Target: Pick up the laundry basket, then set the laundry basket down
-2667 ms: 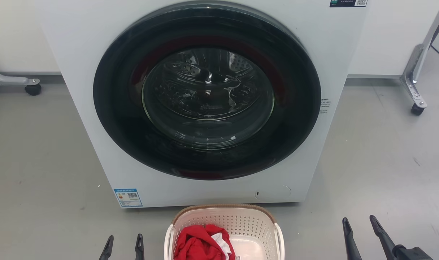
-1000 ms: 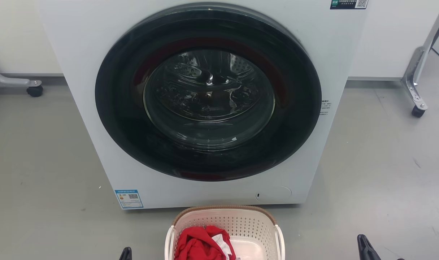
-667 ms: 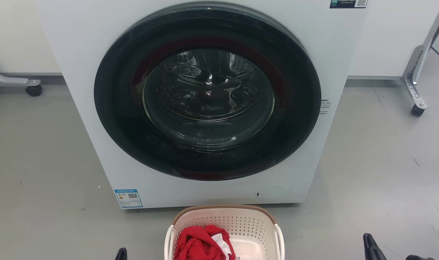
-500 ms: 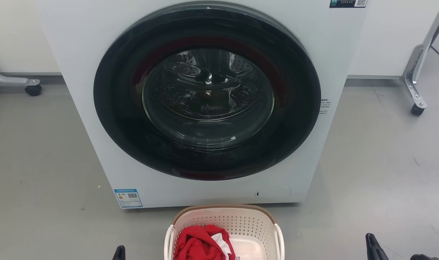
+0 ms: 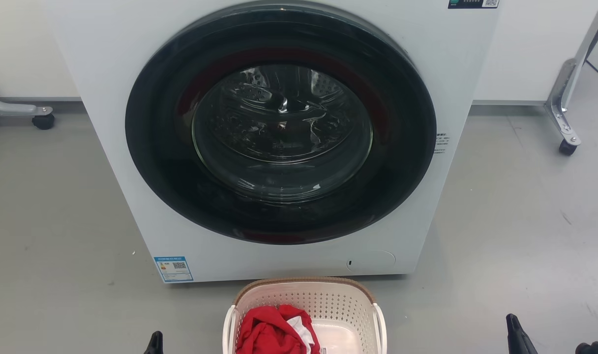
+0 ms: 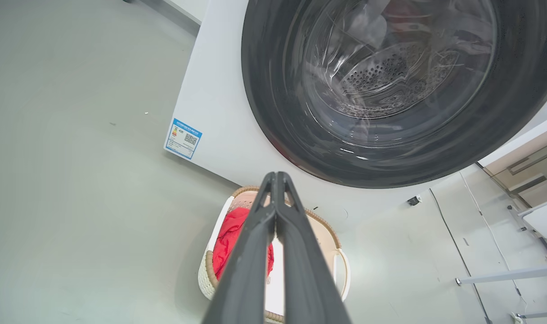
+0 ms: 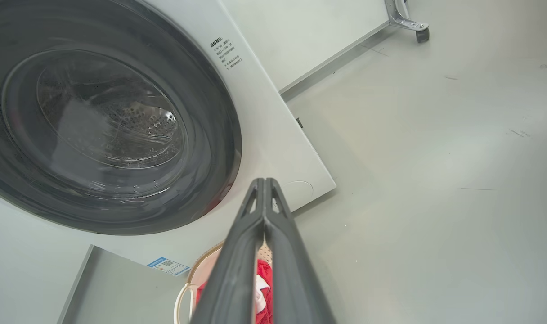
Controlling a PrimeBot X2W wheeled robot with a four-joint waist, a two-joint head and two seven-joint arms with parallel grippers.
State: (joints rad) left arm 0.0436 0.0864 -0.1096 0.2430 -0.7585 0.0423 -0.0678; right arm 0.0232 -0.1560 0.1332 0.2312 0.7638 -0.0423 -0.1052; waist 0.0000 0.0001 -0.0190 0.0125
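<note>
Having sunk back and apart, our left gripper [image 6: 275,177] and right gripper [image 7: 264,182], both clenched empty, flank the laundry basket [image 5: 328,302], which sits on the floor [image 5: 58,221] between their fingers [image 6: 251,261], nearer the left, long axis unclear.

1. laundry basket [image 5: 304,302] is showing matt cream plastic with perforated walls; its rim [image 5: 304,280] is looking brown and woven-textured.
2. red garment [image 5: 264,334] in it is reading as soft, crumpled cloth.
3. washing machine [image 5: 102,123] casing is looking smooth and white with a slight sheen.
4. door [image 5: 151,162] ring is reflecting, glossy dark; its centre is looking like clear glass.
5. drum [image 6: 390,72] is shining as perforated metal.
6. floor [image 5: 58,211] is looking smooth, grey, low-sheen and scuffed.
7. left gripper [image 6: 276,176] and right gripper [image 7: 265,182] are showing matt dark fingers.
</note>
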